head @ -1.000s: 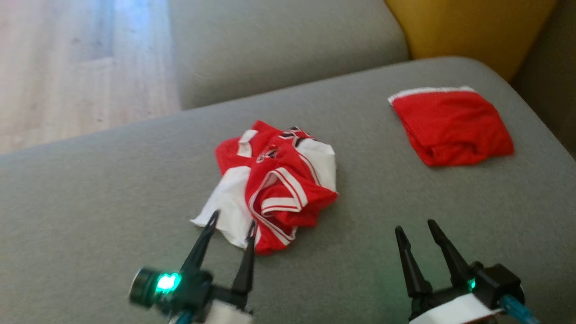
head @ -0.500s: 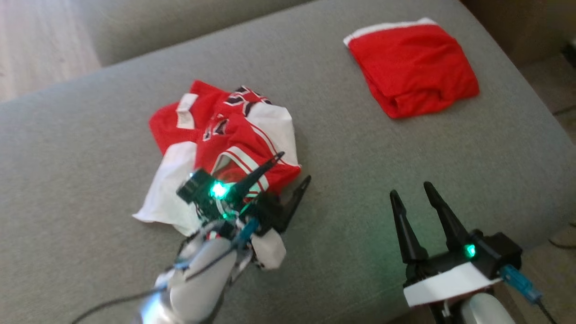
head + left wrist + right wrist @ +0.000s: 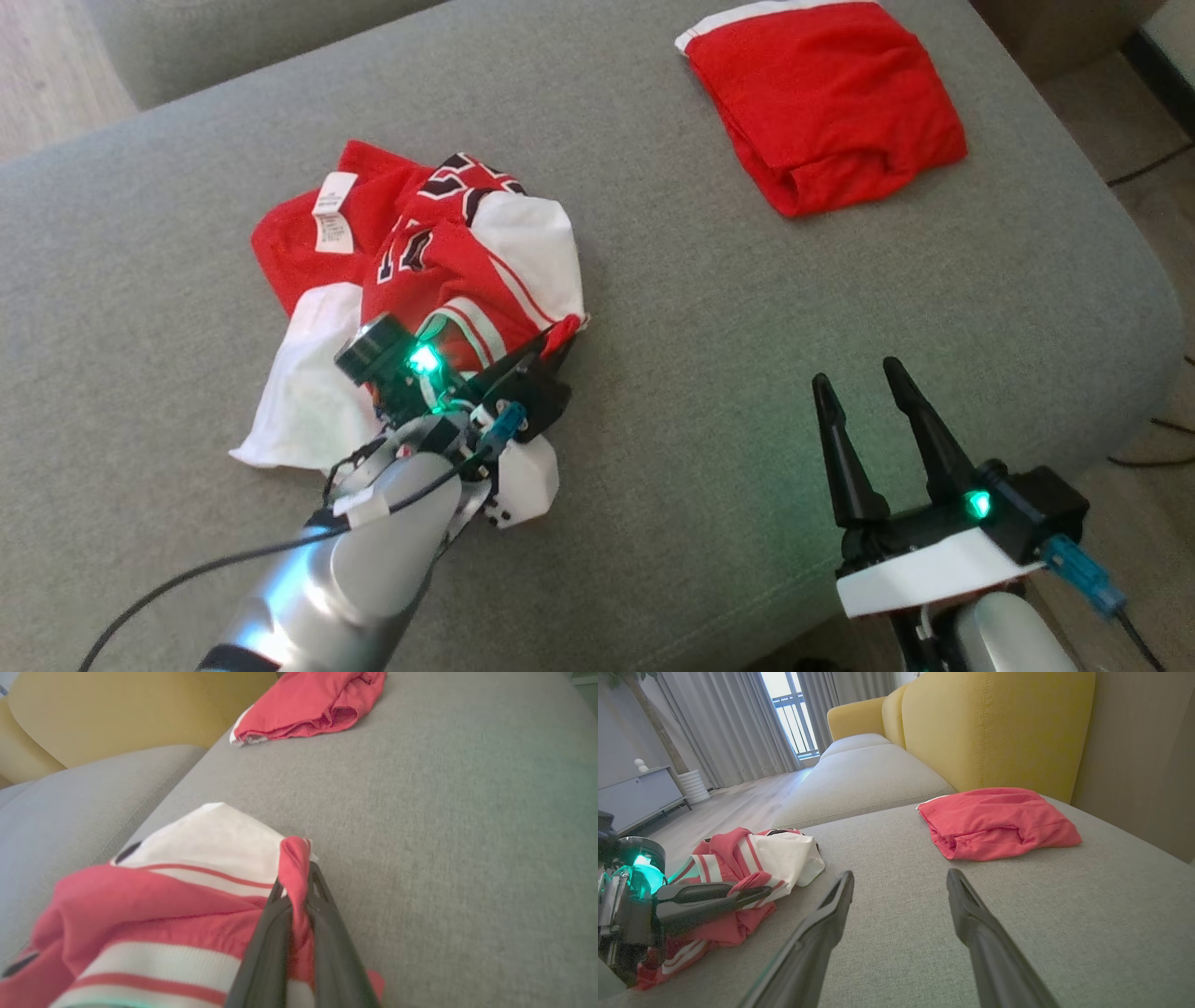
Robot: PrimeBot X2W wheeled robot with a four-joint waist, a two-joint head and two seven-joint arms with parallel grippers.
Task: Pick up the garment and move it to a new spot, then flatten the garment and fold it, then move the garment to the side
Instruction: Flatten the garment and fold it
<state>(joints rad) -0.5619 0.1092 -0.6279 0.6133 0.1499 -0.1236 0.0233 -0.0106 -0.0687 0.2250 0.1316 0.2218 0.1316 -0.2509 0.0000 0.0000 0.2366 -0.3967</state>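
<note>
Looking down at a crumpled red-and-white jersey garment (image 3: 448,252) heaped left of centre on the wide grey fabric sofa seat (image 3: 747,308), white panel spilling toward the near edge, care label turned up. Finding the left end effector (image 3: 553,334) clenched on a twisted red fold at the heap's right-hand near corner (clearest from the left wrist, with red cloth squeezed between the two dark fingers (image 3: 336,942) and poking out past the tips). Counting the right end effector (image 3: 857,373) as released and idle, jaws spread, hovering over bare cushion well apart from the heap. Noting a folded plain red garment with a white band (image 3: 822,103) at the far right of the seat, near the mustard-yellow sofa backrest (image 3: 994,728); best left alone.

Judging the step as the pick-up: grip made, lift not yet begun. Expect light, limp, probably slightly slick sports cloth, with no stiffness, little weight and nothing to break. Expect trailing too from a one-corner pinch, the rest dangling and unrolling in no known order. Would favour a hem or shoulder seam over loose mid-panel fabric, for the thicker purchase and lesser slip of ribbed trim. For flattening, plan on a second hold with the free end effector at an opposite edge, then spread across the bare stretch of seat between the two garments.
</note>
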